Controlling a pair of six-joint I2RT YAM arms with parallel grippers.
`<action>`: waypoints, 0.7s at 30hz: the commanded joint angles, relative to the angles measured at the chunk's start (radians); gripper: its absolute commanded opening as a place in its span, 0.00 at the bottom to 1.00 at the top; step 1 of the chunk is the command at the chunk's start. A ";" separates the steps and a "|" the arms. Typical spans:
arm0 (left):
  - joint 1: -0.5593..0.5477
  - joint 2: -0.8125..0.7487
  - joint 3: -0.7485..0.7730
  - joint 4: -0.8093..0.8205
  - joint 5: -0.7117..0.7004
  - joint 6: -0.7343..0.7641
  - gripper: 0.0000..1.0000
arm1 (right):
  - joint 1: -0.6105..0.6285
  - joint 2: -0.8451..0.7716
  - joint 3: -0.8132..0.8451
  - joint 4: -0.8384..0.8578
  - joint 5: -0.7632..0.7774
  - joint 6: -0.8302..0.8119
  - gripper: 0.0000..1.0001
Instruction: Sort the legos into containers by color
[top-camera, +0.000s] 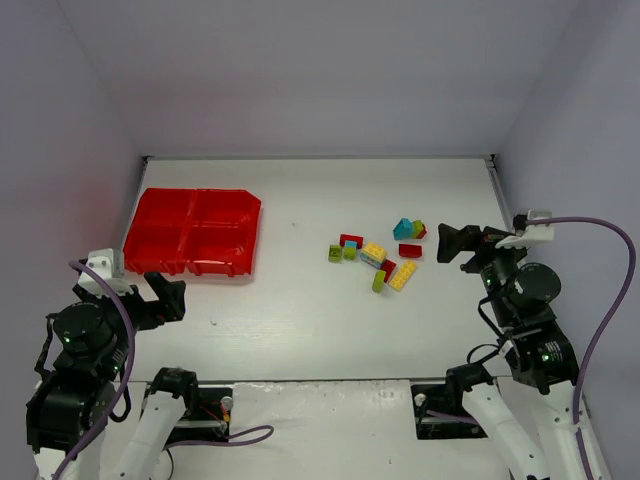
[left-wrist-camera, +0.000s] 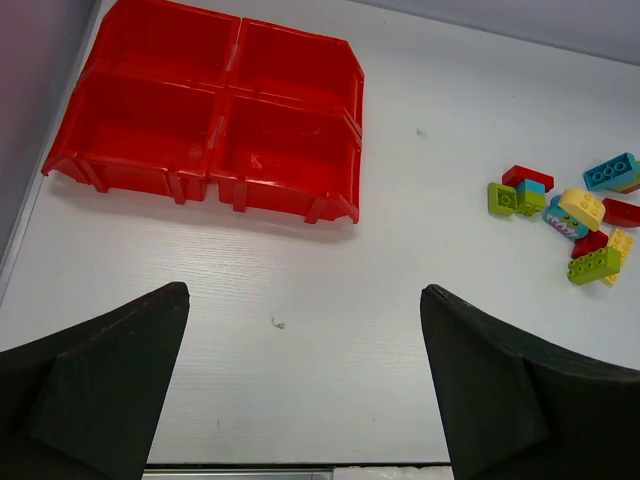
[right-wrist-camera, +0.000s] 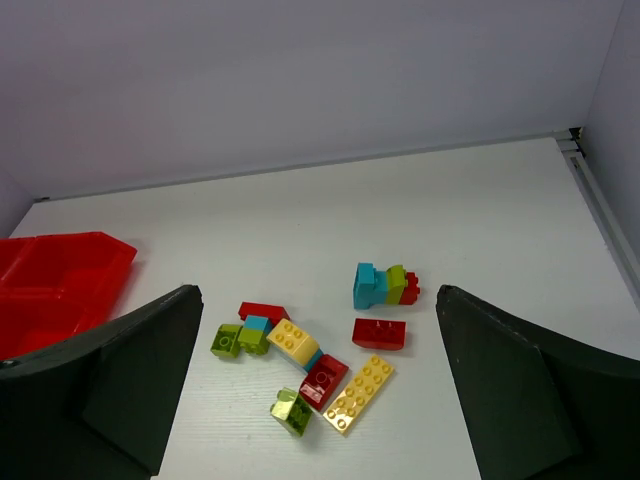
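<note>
Top external: nothing sorted; legos (top-camera: 377, 257) cluster on the counter (top-camera: 300, 320), containers (top-camera: 165, 240) bare, left claw (top-camera: 163, 296) and right claw (top-camera: 452, 243) released.

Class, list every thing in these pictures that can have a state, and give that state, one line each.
tray: empty, lying flat on the table
bricks: unsorted, in a loose cluster on the table, well apart from the tray
left gripper: open, holding nothing, near the tray
right gripper: open, holding nothing, beside the bricks
</note>
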 joint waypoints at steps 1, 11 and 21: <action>-0.006 0.035 0.028 0.031 0.001 -0.012 0.92 | 0.006 0.021 0.009 0.058 0.013 0.011 1.00; -0.006 0.136 0.035 0.066 0.141 -0.025 0.92 | 0.006 0.100 0.006 0.060 0.001 0.040 1.00; -0.015 0.374 0.045 0.190 0.315 -0.086 0.92 | 0.006 0.269 0.003 0.058 0.001 0.068 1.00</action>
